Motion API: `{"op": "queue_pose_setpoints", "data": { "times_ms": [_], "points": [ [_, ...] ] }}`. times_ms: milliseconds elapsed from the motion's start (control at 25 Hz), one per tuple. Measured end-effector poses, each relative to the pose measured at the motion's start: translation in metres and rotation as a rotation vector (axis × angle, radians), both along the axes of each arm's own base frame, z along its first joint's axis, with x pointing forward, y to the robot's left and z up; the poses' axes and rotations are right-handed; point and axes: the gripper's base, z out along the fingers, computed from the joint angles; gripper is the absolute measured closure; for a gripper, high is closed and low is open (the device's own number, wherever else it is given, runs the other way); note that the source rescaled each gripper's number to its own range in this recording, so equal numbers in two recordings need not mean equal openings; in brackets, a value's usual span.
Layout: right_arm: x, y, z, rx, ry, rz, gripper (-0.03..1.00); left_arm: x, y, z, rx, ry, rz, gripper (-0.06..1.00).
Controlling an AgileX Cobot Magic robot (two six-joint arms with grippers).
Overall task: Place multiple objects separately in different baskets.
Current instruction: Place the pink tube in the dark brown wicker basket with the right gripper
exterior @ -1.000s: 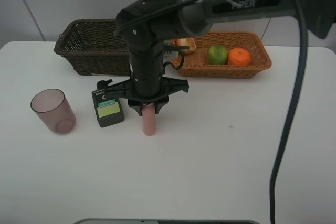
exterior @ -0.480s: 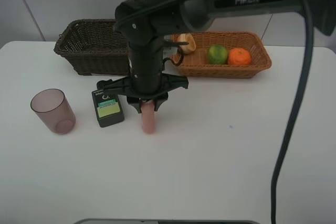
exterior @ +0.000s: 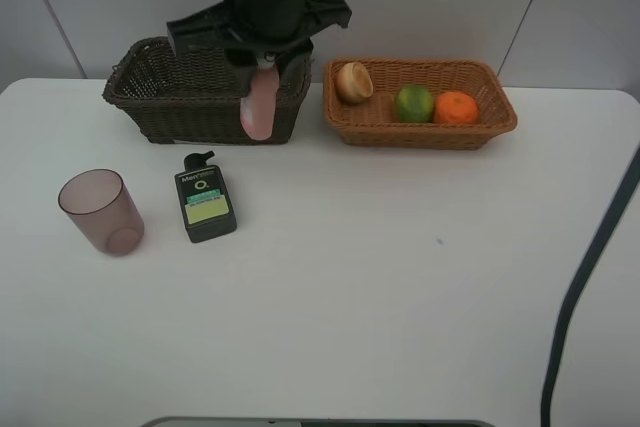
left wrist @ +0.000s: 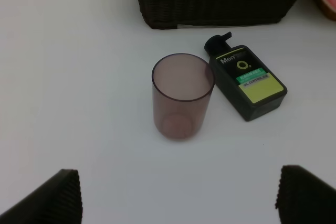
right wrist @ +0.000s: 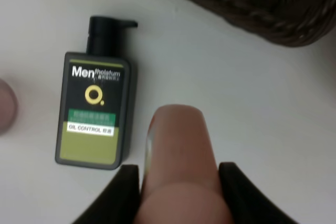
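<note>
My right tool [exterior: 263, 65] is pinching the pink bottle [exterior: 258, 107] by its upper end, so the body hangs free, lifted off the counter [exterior: 420, 277]. In the wrist view the bottle's base appears to sit over bare counter just short of the dark basket [exterior: 165, 97], which stands at 11 o'clock in the head view.

My main worry is lowering too soon. The base would catch the near wicker rim and twist in the grip, or drop outside the wall. A hanging bottle can also swing if I move sharply.

The arm hides part of the basket's inside, so I cannot judge the landing room there. The light basket [exterior: 430, 135] at 1 o'clock sits just beside it and holds two fruits and a bread roll, so drifting that way puts the bottle in the wrong bin.

My left tool [left wrist: 178, 203] is spread wide short of the mauve cup [exterior: 100, 211] at 9 o'clock, with the dark-green bottle [exterior: 206, 209] just beside the cup. From 3 to 6 o'clock the counter shows nothing, so I judge that the safest side for retreat.
</note>
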Motion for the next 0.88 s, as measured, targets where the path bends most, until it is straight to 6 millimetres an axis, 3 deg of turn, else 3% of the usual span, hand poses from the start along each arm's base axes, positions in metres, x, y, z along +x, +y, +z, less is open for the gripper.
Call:
{"op": "queue_pose_setpoints", "data": {
  "times_ms": [240, 440, 680, 880],
  "points": [
    [0.033, -0.021, 0.016, 0.085, -0.103, -0.044, 0.96, 0.0, 0.0, 0.0, 0.0, 0.0, 0.0, -0.01],
    [0.056, -0.021, 0.018, 0.187, -0.24, -0.05, 0.96, 0.0, 0.0, 0.0, 0.0, 0.0, 0.0, -0.01],
    [0.08, -0.008, -0.007, 0.246, -0.367, -0.017, 0.96, 0.0, 0.0, 0.0, 0.0, 0.0, 0.0, -0.01],
    [0.099, -0.004, -0.047, 0.234, -0.373, -0.013, 0.96, 0.0, 0.0, 0.0, 0.0, 0.0, 0.0, -0.01]
  ]
}}
